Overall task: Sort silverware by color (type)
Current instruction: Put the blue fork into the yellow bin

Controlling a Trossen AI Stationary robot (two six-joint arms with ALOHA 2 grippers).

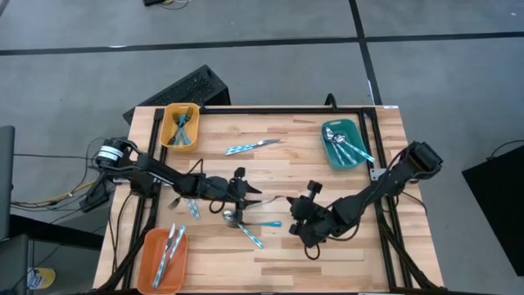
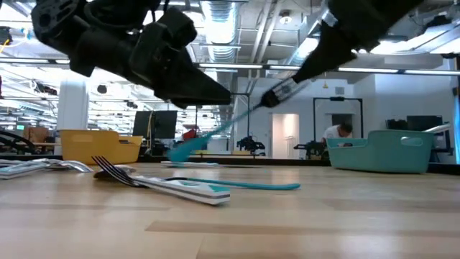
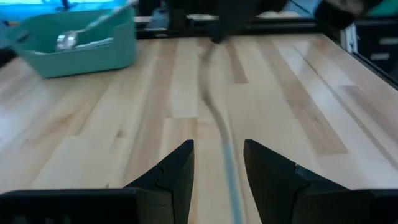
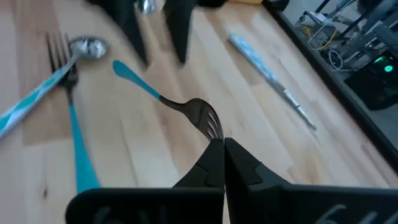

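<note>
One fork [image 4: 198, 114] (lifted), right gripper [image 4: 222, 148] pinching tines, left gripper [image 3: 217, 163] open nr handle

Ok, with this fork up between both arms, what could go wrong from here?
1. The right gripper pinches the fork only by its tine tips, so it may pivot or slip.
2. The left gripper has its fingers open either side of the handle; if the right lets go first, the fork likely drops to the table.
</note>
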